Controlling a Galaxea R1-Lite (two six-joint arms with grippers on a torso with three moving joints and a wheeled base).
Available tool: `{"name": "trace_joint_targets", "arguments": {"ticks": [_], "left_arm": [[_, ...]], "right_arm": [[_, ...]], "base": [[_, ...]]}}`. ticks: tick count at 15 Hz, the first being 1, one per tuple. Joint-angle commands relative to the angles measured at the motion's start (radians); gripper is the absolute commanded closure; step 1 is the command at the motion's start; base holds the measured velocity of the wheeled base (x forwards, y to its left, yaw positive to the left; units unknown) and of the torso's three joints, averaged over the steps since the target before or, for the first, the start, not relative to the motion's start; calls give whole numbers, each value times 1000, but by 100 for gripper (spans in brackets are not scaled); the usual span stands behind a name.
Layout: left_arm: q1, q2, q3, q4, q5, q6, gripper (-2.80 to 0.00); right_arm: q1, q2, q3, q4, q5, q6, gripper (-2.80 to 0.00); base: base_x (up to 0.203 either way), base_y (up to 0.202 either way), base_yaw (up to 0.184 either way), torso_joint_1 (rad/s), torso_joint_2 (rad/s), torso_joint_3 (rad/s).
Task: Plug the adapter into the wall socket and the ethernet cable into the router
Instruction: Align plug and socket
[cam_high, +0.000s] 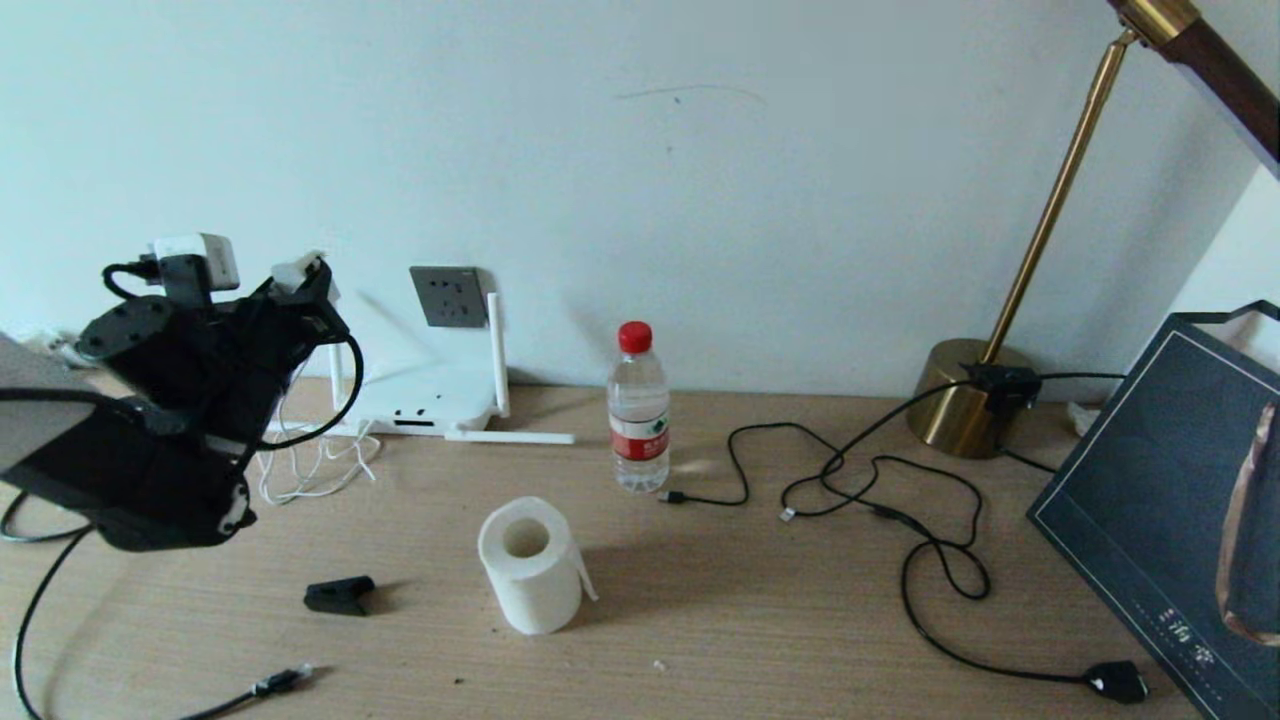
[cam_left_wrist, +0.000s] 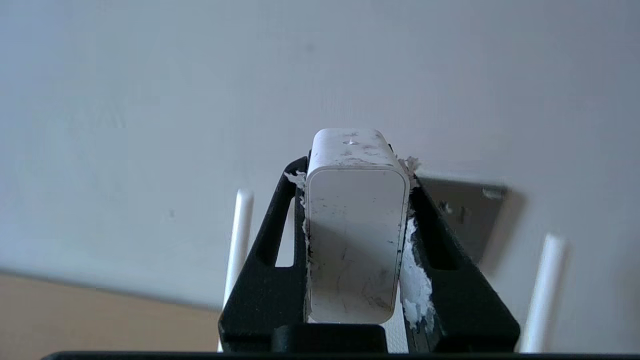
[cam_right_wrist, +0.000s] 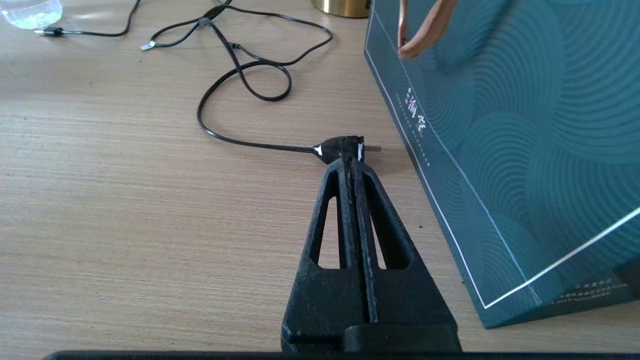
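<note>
My left gripper (cam_high: 305, 275) is raised near the wall at the left, shut on the white adapter (cam_high: 297, 270). In the left wrist view the adapter (cam_left_wrist: 355, 240) fills the space between the black fingers (cam_left_wrist: 270, 280). The dark grey wall socket (cam_high: 448, 296) lies to the gripper's right, a short gap away, and appears again as the wall socket (cam_left_wrist: 465, 215) beyond the fingers. The white router (cam_high: 430, 400) sits under the socket, two antennas (cam_high: 495, 350) upright. The ethernet cable's connector (cam_high: 285, 681) lies at the near left edge. My right gripper (cam_right_wrist: 351, 162) is shut and empty, low over the table.
A paper roll (cam_high: 530, 565), a water bottle (cam_high: 638, 410) and a small black piece (cam_high: 340, 595) stand mid-table. Black USB cables (cam_high: 880, 480) loop toward the brass lamp base (cam_high: 965, 400). A black plug (cam_right_wrist: 342, 148) lies just past the right fingertips, beside a dark teal bag (cam_right_wrist: 525, 125).
</note>
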Motion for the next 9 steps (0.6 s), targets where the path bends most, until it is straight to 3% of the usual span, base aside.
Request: {"name": "trace_joint_targets", "arguments": {"ticks": [1, 9], "left_arm": [[11, 78, -53, -8, -10, 1, 0], [1, 190, -188, -8, -109, 16, 0]], "right_arm": [[0, 0, 0, 1, 0, 0, 0], [0, 0, 0, 1, 0, 0, 0]], "base": [[0, 0, 0, 0, 0, 0], [0, 0, 0, 0, 0, 0]]}}
